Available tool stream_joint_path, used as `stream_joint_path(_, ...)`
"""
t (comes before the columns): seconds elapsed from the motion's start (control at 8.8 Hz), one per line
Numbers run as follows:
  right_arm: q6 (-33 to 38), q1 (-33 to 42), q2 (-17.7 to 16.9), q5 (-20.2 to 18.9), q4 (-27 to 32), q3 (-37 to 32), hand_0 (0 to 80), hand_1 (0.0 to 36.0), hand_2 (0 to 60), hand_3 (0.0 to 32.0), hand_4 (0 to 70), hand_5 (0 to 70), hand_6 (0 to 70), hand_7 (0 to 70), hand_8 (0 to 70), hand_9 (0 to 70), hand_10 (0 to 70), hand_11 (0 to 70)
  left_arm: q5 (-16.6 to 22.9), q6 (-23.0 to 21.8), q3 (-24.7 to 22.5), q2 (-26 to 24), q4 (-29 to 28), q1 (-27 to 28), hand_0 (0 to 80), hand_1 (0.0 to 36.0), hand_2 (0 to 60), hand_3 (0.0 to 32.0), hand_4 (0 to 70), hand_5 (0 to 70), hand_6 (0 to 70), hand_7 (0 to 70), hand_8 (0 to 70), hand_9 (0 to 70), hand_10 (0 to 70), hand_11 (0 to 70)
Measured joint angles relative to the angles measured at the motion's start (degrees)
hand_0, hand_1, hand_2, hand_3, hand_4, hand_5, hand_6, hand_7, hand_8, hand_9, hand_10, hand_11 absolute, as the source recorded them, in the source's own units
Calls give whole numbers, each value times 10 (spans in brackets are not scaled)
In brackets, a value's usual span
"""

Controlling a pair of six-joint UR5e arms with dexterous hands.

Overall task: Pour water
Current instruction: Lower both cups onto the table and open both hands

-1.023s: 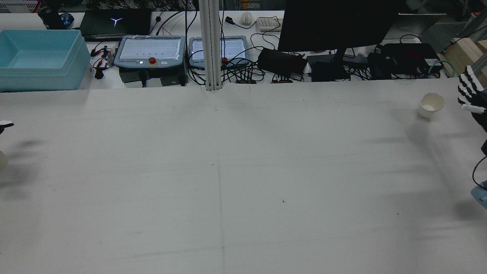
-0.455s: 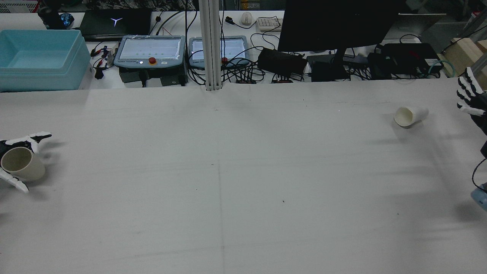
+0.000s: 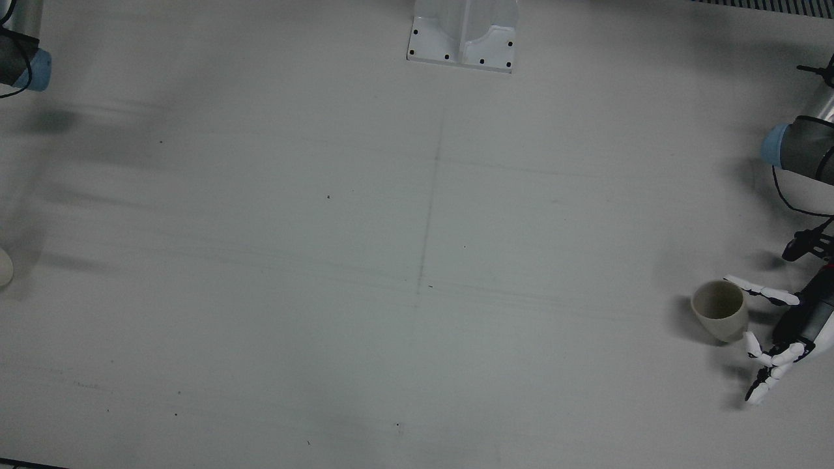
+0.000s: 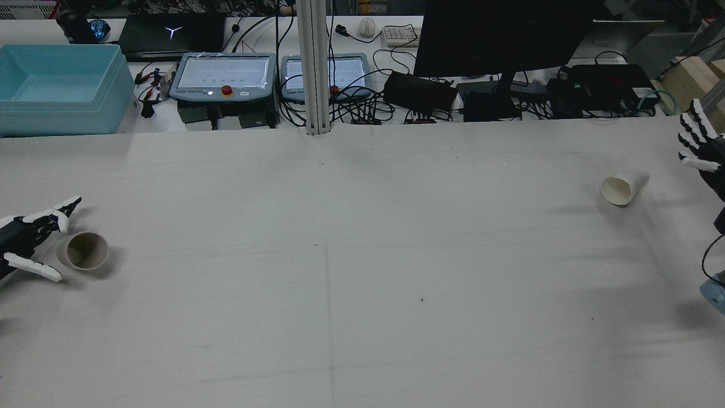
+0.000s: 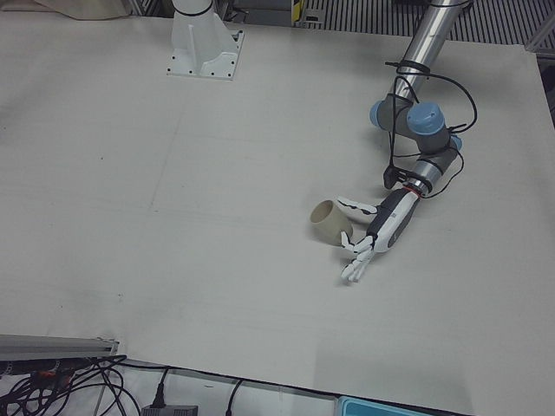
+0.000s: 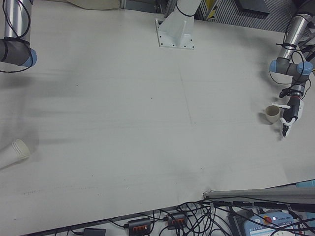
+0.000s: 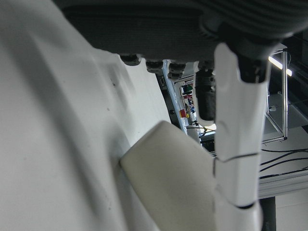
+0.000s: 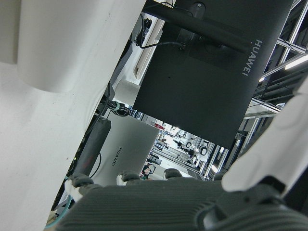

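- The beige cup (image 4: pixel 86 250) has left the left hand (image 4: pixel 25 238), whose fingers now spread empty beside it.
- White cup (image 4: pixel 619 188), toppled on the counter (image 4: pixel 362 272), rolled toward 5 o'clock; right hand (image 4: pixel 699 148) stays splayed, empty.

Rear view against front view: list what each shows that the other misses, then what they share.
Only the rear view shows the right hand, the whole white paper cup lying on its side near it, and the far desk with its blue bin, teach pendants and monitor.

Only the front view shows the arms' white pedestal.

Both show the left hand, open beside the beige cup, on the table.
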Motion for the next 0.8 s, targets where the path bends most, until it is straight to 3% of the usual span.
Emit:
stream_joint_path(0.23,0,0,0,0,1,1,401,28,0,320,0,0,0,0,2,0,0,0,1,-2,2,0,-2,0,569,86,0,0,99,0,0,64,22,0,0,0)
stream_joint_path(0.34,0,1,0,0,0,1,401,29,0,320,0,0,0,0,2,0,0,0,2,-11,0,0,3,1,569,88,0,20,96,0,0,67,23,0,0,0)
stream_joint_path(0.45,1,1,0,0,0,1,400,29,0,320,0,0,0,0,2,0,0,0,2,-36,-2,2,13,0,561,78,0,70,96,0,0,72,23,0,0,0)
stream_joint_path(0.57,2,2,0,0,0,5,396,31,0,320,0,0,0,0,4,0,0,0,3,-67,-9,4,26,-4,545,62,0,94,104,0,0,82,17,2,0,0)
stream_joint_path(0.68,6,8,0,-1,0,16,412,47,0,316,4,1,0,0,4,0,0,0,5,-90,-22,6,40,-25,528,42,0,66,132,70,7,107,15,7,0,0)
stream_joint_path(0.8,14,18,0,-3,0,37,456,86,0,84,109,52,4,23,0,0,0,0,13,-103,-44,12,50,-67,532,41,0,4,169,145,38,140,16,14,4,17)
